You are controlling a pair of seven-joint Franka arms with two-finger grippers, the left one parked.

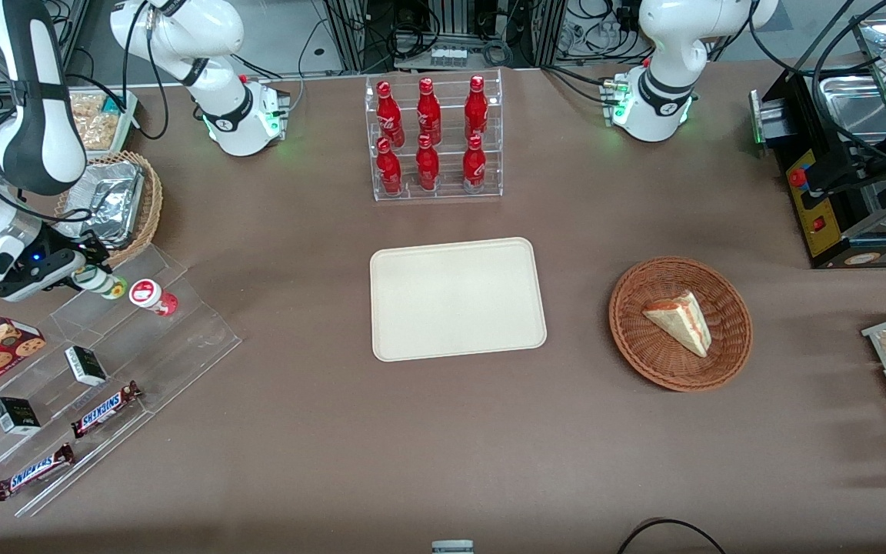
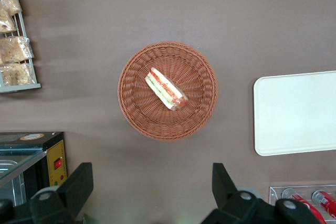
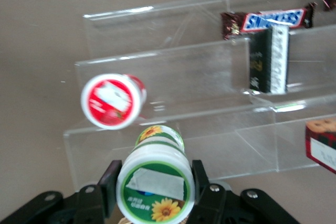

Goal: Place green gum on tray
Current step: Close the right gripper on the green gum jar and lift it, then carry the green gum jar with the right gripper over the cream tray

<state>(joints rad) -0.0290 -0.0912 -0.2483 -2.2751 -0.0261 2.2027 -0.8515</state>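
The right arm's gripper (image 3: 153, 190) is clenching its fingers (image 3: 107, 182) on the small white green-lidded gum canister (image 3: 155, 182) over the clear acrylic stepped shelf (image 1: 143, 338), probably lifting it, next needing carriage to the well-apart cream-beige rectangular plastic tray (image 1: 454, 298).

The brown table (image 1: 320, 462) carries a tray (image 1: 457, 298) at its middle, a bottle rack (image 1: 435, 138) farther from the front camera, a wicker basket (image 1: 680, 323) beside the tray, and clear stepped shelves (image 1: 104, 385) toward the working arm's end, where the gripper (image 1: 85, 273) hangs.
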